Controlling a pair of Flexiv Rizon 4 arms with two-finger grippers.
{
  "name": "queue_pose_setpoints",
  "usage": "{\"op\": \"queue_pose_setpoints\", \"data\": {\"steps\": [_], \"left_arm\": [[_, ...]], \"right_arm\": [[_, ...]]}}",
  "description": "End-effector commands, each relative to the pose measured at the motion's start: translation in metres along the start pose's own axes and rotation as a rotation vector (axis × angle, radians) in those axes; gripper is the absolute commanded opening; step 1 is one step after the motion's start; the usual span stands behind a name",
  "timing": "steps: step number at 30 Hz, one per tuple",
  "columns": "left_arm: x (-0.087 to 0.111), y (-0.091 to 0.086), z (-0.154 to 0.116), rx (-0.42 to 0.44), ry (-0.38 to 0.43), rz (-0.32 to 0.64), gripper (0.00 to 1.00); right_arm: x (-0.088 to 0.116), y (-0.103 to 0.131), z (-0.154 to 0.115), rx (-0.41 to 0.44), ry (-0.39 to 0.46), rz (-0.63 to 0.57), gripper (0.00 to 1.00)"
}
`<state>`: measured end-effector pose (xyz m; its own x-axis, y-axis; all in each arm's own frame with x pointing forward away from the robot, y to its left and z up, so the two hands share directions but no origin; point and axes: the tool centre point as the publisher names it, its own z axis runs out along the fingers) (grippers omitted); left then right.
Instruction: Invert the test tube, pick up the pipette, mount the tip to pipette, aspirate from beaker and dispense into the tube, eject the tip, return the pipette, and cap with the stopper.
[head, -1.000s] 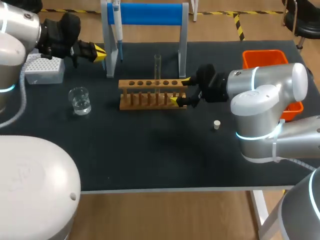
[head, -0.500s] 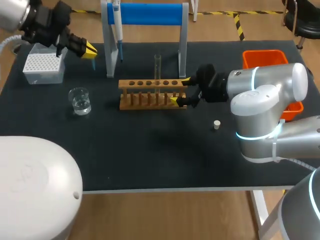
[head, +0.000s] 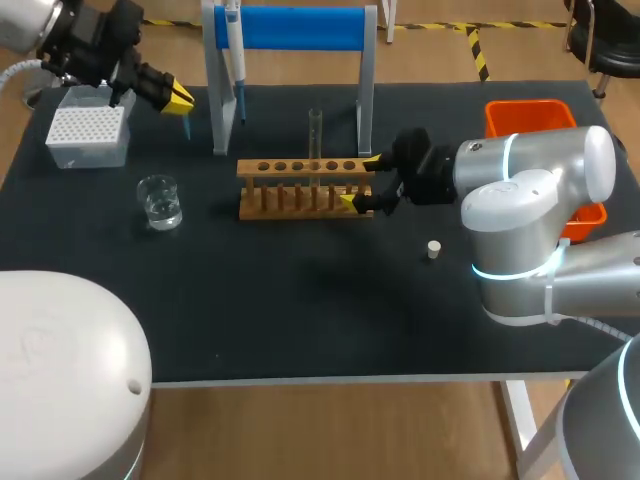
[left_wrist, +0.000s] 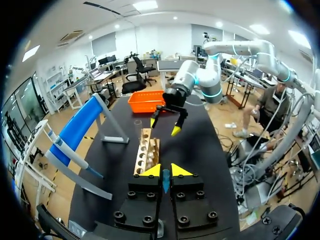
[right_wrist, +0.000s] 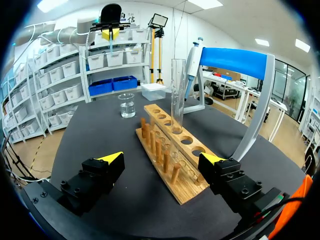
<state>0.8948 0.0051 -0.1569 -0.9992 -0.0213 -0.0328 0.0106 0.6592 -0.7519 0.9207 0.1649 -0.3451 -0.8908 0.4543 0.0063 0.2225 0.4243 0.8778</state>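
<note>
Change: since a second ago the left gripper (head: 180, 100) has drawn back toward 10 o'clock, away from the stand's left post, and its arm's bulky white link no longer covers the far-left corner. Over the last half second it barely shifts. The right arm and the things on the table keep their places.
Left gripper: clenched on a thin blue plastic pipette tip (left_wrist: 165, 181), which hangs point-down from the yellow tips. It hovers between the white perforated tip box (head: 88, 135) and the stand.
Right gripper (head: 361, 181): released, fingers spread wide. They straddle the 3 o'clock end of the light wooden six-hole test tube rack (head: 300, 190) without gripping it.
Test tube: the clear glass tube (head: 315, 135) stands upright in the rack, third hole from the right gripper's end.
Pipette: the white-and-blue pipette (head: 232, 45) hangs on the grey stand with a blue crossbar (head: 300, 28), at 12 o'clock from the rack.
Beaker: the small clear glass beaker holding water (head: 160, 202) sits at 9 o'clock from the rack.
Stopper: the small white stopper (head: 434, 249) lies on the black table (head: 300, 310), at 4 o'clock from the rack.
Bin: the orange plastic bin (head: 530, 112) is at 2 o'clock.
Writing: any print is too small to read.
</note>
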Motion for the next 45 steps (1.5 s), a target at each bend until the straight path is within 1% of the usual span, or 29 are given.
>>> {"op": "queue_pose_setpoints", "data": {"steps": [1, 5, 8, 10, 15, 18, 21, 23, 27, 29, 38, 45], "left_arm": [[0.012, -0.008, 0.016, -0.002, 0.009, 0.003, 0.0], [0.026, -0.022, 0.033, 0.006, 0.022, 0.008, 0.0], [0.038, -0.038, 0.045, 0.004, 0.026, 0.005, 0.0], [0.042, -0.046, 0.05, -0.017, 0.035, -0.003, 0.0], [0.055, -0.072, 0.065, -0.013, 0.033, -0.004, 0.0], [0.062, -0.089, 0.073, -0.012, 0.001, -0.004, 0.0], [0.067, -0.1, 0.079, -0.009, -0.022, -0.02, 0.0], [0.07, -0.107, 0.085, -0.002, -0.022, -0.027, 0.0], [0.074, -0.113, 0.094, 0.008, -0.025, -0.04, 0.0], [0.075, -0.116, 0.1, 0.008, -0.012, -0.043, 0.0], [0.076, -0.121, 0.119, 0.018, -0.01, -0.054, 0.0], [0.077, -0.121, 0.122, 0.029, -0.007, -0.065, 0.0]], "right_arm": [[0.0, 0.0, 0.0, 0.0, -0.001, 0.0, 1.0], [0.0, 0.0, 0.0, 0.0, -0.001, 0.0, 1.0], [0.0, 0.0, 0.0, 0.0, -0.001, 0.0, 1.0], [0.0, 0.0, 0.0, 0.0, -0.001, 0.0, 1.0], [0.0, 0.0, 0.0, 0.0, -0.001, 0.0, 1.0], [0.0, 0.0, 0.0, 0.0, -0.001, 0.0, 1.0], [0.0, 0.0, 0.0, 0.0, -0.001, 0.0, 1.0], [0.0, 0.0, 0.0, 0.0, -0.001, 0.0, 1.0], [0.0, 0.0, 0.0, 0.0, -0.001, 0.0, 1.0], [0.0, 0.0, 0.0, 0.0, -0.001, 0.0, 1.0], [0.0, 0.0, 0.0, 0.0, -0.001, 0.0, 1.0], [0.0, 0.0, 0.0, 0.0, -0.001, 0.0, 1.0]]}}
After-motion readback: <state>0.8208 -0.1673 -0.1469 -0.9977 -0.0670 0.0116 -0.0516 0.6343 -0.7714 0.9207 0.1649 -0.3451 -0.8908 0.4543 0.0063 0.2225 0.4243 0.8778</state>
